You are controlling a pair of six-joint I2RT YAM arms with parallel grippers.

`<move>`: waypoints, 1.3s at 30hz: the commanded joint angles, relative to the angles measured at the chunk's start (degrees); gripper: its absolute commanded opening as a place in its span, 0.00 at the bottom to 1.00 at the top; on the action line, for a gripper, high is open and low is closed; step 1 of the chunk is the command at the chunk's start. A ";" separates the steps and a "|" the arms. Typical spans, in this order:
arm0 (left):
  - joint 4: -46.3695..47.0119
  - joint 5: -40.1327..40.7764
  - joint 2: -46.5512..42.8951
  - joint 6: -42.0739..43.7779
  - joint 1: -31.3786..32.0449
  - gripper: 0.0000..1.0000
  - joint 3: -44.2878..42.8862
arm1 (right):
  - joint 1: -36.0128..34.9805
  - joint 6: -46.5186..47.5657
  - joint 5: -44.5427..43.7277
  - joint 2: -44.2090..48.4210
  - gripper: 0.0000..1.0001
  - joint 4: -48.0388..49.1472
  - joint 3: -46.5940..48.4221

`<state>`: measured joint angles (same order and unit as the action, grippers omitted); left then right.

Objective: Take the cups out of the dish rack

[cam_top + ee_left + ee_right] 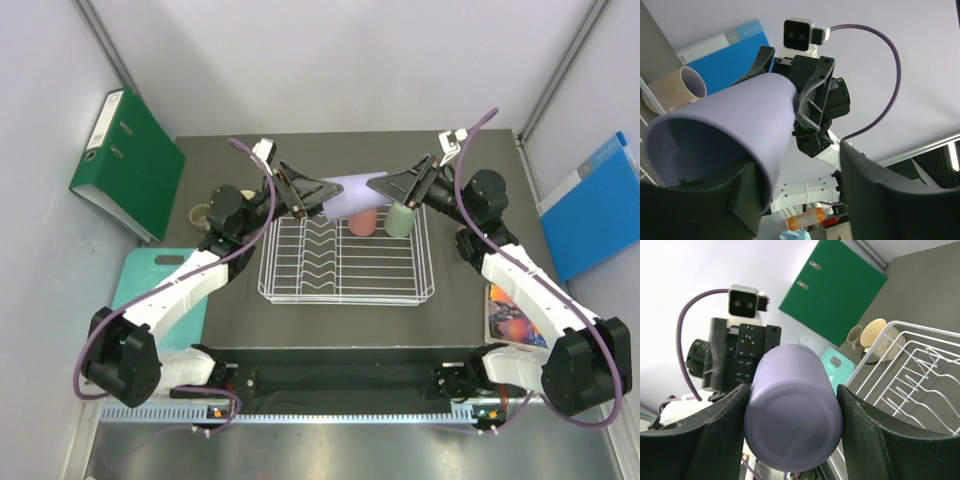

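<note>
While the two arms meet over the far edge of the dish rack (345, 297), the overhead view shows most of the lavender tumbler (347, 190) between them. A pink cup (362, 223) and a green cup (400, 219) in the rack are partly covered. The tumbler lies on its side in the air. The right gripper (380, 186) clamps its jaws on the closed base. The left gripper (318, 202) sits at the open mouth with its jaws spread: one finger (695, 210) blurs against the rim, and the other (895, 200) stands clear of the wall.
</note>
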<state>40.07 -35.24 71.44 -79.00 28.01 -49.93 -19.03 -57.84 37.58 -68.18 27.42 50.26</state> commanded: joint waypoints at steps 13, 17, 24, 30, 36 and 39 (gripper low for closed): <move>-22.89 -0.88 -2.88 15.08 1.26 0.00 -8.66 | -0.75 8.70 -0.04 2.35 0.12 -11.03 3.17; -43.99 5.69 -5.43 27.73 1.43 0.00 -14.75 | -1.01 13.62 -4.52 3.41 0.47 -19.32 5.55; -68.35 17.46 -9.38 35.05 1.61 0.00 -20.81 | -1.72 22.77 -21.38 6.56 0.62 -36.02 8.28; -87.79 28.73 -14.56 39.36 1.78 0.00 -23.81 | -2.33 25.24 -28.09 8.85 0.62 -38.76 6.26; -94.12 32.52 -20.81 38.22 1.79 0.00 -22.40 | -2.77 25.06 -27.91 9.73 0.62 -37.44 4.67; -99.38 34.27 -21.25 38.40 1.79 0.00 -25.72 | -2.94 25.76 -28.44 10.00 0.62 -37.88 4.76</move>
<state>-51.48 -5.43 51.03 -41.93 29.67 -71.35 -21.37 -34.48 11.70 -60.47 -11.14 54.74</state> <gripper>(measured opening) 0.152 0.621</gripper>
